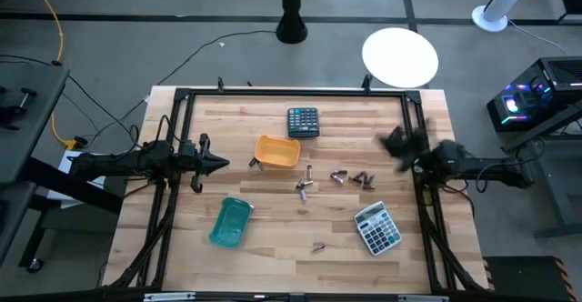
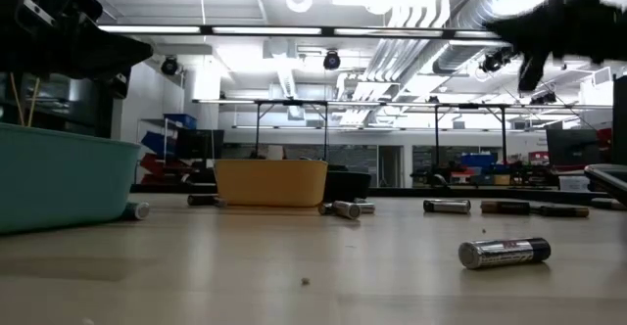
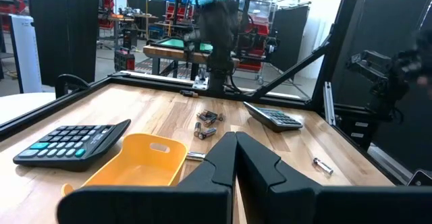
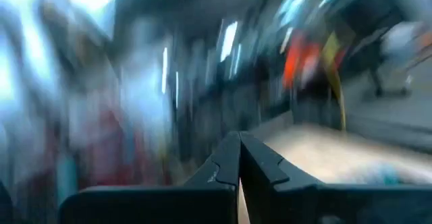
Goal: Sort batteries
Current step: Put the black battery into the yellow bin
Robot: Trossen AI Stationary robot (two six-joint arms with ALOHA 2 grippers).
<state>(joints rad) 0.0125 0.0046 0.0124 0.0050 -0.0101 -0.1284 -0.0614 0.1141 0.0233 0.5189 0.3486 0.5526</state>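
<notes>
Left gripper [image 1: 221,164] at nine o'clock, pinched closed, empty, parked clear of teal bin [image 1: 231,222] and yellow bin [image 1: 277,151]. Batteries [image 1: 350,178] loose mid-table, unsorted. Right gripper [image 1: 393,141] at three o'clock, blurred, seemingly swinging; closed, empty.

Two calculators lie on the desk [image 1: 273,247]: a dark calculator [image 1: 303,121] and a grey calculator [image 1: 376,227]. There are two small bins: one yellow bin [image 1: 277,151] and one teal bin [image 1: 231,222]. The batteries [image 1: 353,178] are tiny; about twelve can be made out: a cluster of roughly five, three more near the desk's middle [image 1: 304,186], two beside the yellow bin, one at the teal bin's edge, and a lone battery [image 1: 318,246]; the exact count is uncertain.
</notes>
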